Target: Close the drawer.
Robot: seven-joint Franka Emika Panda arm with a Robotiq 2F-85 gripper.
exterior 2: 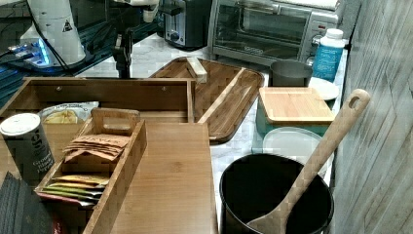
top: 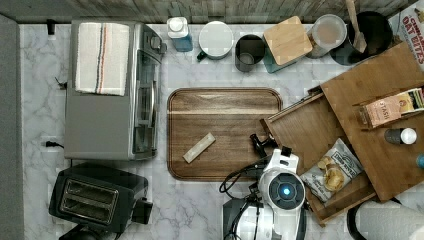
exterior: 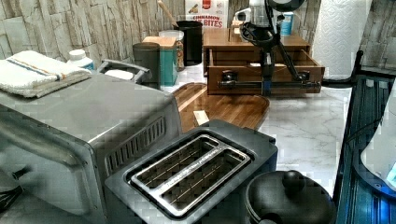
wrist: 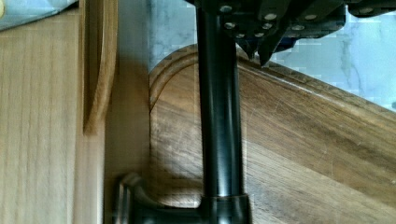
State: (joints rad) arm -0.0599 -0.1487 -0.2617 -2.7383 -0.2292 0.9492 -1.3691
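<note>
Top view: drawer [top: 320, 150] pulled far out, chip bag [top: 332, 170] inside. Gripper [exterior: 267, 84] at black handle [exterior: 268, 85]; grip state unclear. Whole push remains.

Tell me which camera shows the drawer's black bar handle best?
The left view: the whole black bar handle runs across the brown wooden drawer front. The wrist view shows a close section; in the top view the arm covers most of it.

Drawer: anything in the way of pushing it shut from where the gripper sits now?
Nothing visible blocks it. The gripper is already at the drawer's black bar handle. The chip bag lies flat inside, seemingly below the side walls. Whether anything sits behind the drawer under the top slab is hidden.
</note>
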